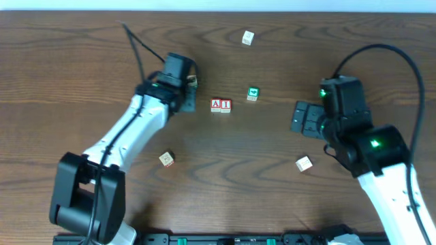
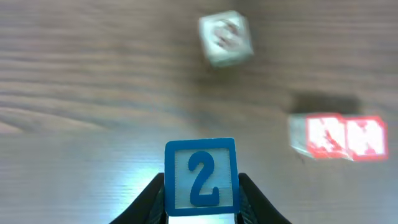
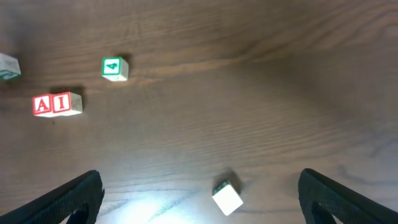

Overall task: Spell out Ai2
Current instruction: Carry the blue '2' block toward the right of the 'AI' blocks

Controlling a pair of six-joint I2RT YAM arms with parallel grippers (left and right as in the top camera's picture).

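Observation:
My left gripper (image 2: 200,199) is shut on the blue-framed "2" cube (image 2: 200,176), which fills the gap between the black fingers. From overhead this gripper (image 1: 190,83) hangs just left of the red-framed "A" cube (image 1: 216,105) and "I" cube (image 1: 225,105), which sit side by side and touching on the table. Both show blurred at the right of the left wrist view, the "A" cube (image 2: 323,137) beside the "I" cube (image 2: 367,138). At the right of the table my right gripper (image 1: 303,117) is open (image 3: 199,180), holding nothing.
A green "4" cube (image 1: 253,94) sits just right of the "I". One plain whitish cube (image 1: 248,37) lies far back and another (image 1: 304,163) lies below the right gripper's open fingers (image 3: 227,198). One more cube (image 1: 166,158) rests by the left arm.

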